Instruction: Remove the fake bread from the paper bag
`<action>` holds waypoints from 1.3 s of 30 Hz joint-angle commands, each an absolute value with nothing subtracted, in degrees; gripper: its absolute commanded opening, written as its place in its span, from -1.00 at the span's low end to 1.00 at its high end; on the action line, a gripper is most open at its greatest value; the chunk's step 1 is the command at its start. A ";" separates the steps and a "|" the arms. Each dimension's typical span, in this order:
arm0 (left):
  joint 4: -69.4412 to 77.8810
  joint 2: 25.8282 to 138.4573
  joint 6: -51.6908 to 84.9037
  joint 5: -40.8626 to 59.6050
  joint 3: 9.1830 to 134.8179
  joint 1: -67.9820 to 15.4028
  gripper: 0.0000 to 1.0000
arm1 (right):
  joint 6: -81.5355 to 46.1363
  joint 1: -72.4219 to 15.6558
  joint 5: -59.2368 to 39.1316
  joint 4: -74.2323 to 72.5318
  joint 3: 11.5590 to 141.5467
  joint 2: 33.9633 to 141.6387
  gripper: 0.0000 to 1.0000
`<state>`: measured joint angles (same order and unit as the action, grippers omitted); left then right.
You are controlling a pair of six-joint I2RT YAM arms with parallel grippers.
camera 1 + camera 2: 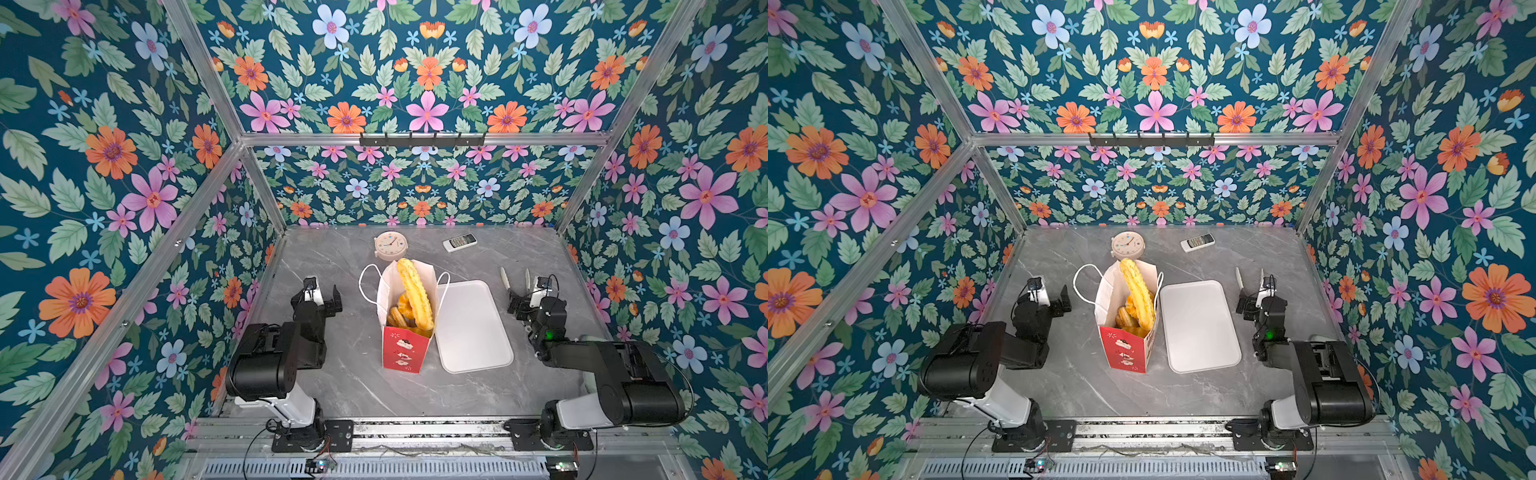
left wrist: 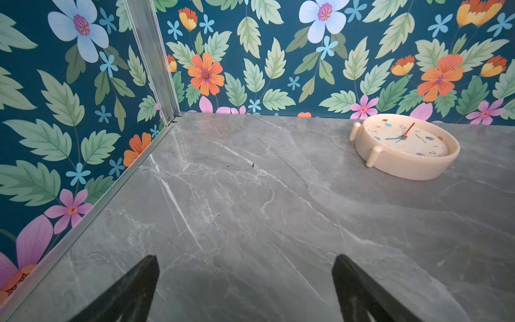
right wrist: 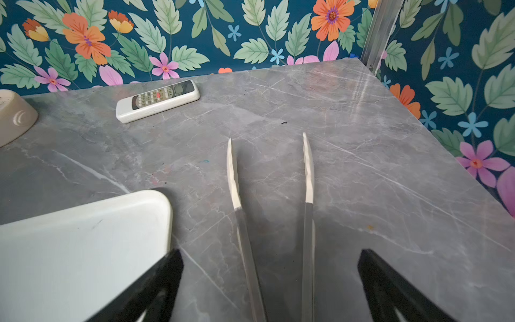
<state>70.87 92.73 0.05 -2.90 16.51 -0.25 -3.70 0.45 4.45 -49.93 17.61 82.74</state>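
Both top views show the paper bag (image 1: 401, 351) standing in the middle of the table (image 1: 353, 386). The fake bread (image 1: 415, 293) is inside, its baguette upright and poking out the mouth. The left gripper (image 2: 245, 259) seems nearer than the right gripper (image 3: 270, 256); both have jaws spread wide (tongs (image 3: 308, 172) lie between the right pair).

Golden bread (image 1: 415, 295), white-red bag (image 1: 401, 351), grey marble table (image 1: 353, 386)

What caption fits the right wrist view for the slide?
Open right gripper straddling tongs; white tray alongside, remote beyond, on grey marbled table.
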 commanded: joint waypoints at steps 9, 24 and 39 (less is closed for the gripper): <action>71.81 92.59 0.00 -2.72 16.41 -0.18 1.00 | -3.43 0.44 4.22 -50.45 17.85 82.53 0.99; 71.81 92.58 0.06 -2.37 16.44 -0.19 1.00 | -3.47 0.44 4.00 -50.41 17.93 82.53 0.98; 62.85 87.59 0.28 -4.07 19.25 -0.28 0.99 | -3.88 0.04 6.80 -42.24 20.46 77.53 0.98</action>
